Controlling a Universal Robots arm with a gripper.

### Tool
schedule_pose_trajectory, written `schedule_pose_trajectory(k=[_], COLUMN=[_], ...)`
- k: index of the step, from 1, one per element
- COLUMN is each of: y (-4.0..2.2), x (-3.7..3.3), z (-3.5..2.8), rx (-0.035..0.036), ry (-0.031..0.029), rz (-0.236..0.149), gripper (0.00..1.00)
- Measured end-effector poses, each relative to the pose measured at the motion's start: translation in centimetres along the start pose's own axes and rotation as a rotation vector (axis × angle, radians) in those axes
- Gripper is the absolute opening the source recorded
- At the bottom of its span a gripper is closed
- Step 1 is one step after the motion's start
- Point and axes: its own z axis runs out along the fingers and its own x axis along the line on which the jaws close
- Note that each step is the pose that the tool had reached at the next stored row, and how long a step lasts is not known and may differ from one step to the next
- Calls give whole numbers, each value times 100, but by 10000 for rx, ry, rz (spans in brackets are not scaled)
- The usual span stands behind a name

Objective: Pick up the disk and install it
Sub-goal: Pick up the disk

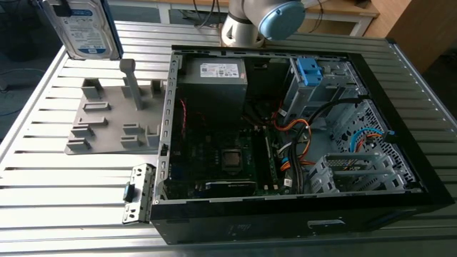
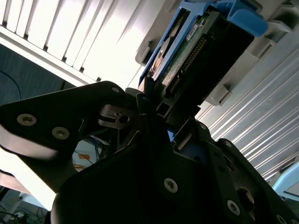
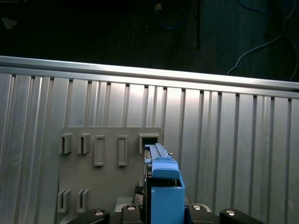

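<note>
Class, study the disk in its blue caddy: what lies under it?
In the first wrist view, the grey slotted plate lies under the disk, on the ribbed metal table. The disk itself covers the plate's part directly beneath it.

No print can be read: the disk (image 1: pixel 84 29) carries a white-and-blue label with lines too small to make out, and the white sticker (image 1: pixel 222 70) on the grey box (image 1: pixel 211 91) (inside the open computer case (image 1: pixel 300 222)) is equally illegible.
</note>
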Motion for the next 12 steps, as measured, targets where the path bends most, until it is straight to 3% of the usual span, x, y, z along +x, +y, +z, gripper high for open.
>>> schedule_pose_trajectory(k=[12], y=[3], x=[-4], z=[-87], rx=[0], ry=[0], rz=[0], gripper=[36])
